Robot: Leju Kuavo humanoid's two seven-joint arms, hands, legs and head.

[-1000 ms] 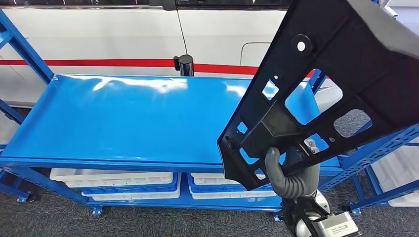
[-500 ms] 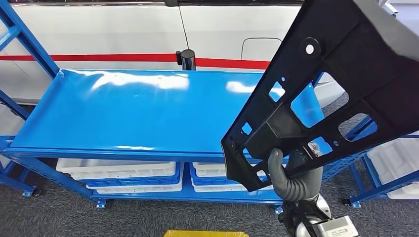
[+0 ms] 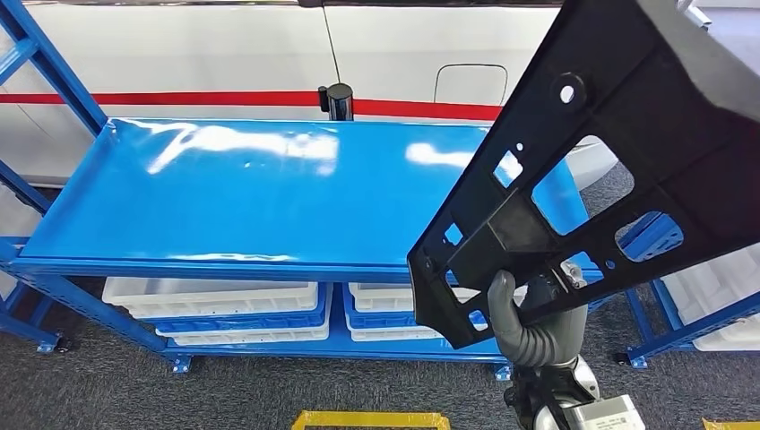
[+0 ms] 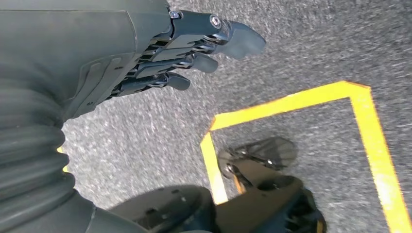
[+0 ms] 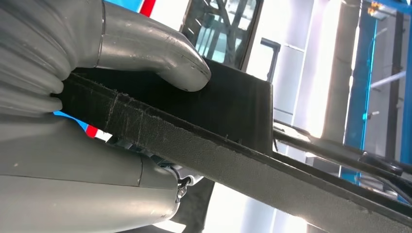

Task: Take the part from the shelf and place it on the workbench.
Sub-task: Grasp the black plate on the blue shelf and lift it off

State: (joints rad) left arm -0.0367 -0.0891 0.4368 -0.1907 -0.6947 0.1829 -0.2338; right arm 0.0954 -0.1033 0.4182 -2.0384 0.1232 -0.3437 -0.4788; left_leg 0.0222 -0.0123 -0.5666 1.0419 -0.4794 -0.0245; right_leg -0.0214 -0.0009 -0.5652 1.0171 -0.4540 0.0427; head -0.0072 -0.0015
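Right hand [image 3: 522, 315] grips flat black plastic part [image 3: 618, 152] by its lower edge, cut-out panel rising above; glossy blue metal shelf [image 3: 269, 193] behind. Left hand [image 4: 160, 53] empty, fingers loosely extended over speckled carpet.

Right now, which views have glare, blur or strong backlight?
Head view: white glare patches on the blue shelf top. Left wrist view: the carpet is smeared by motion blur near the left hand. Right wrist view: bright backlight behind the black part, held by the right hand.
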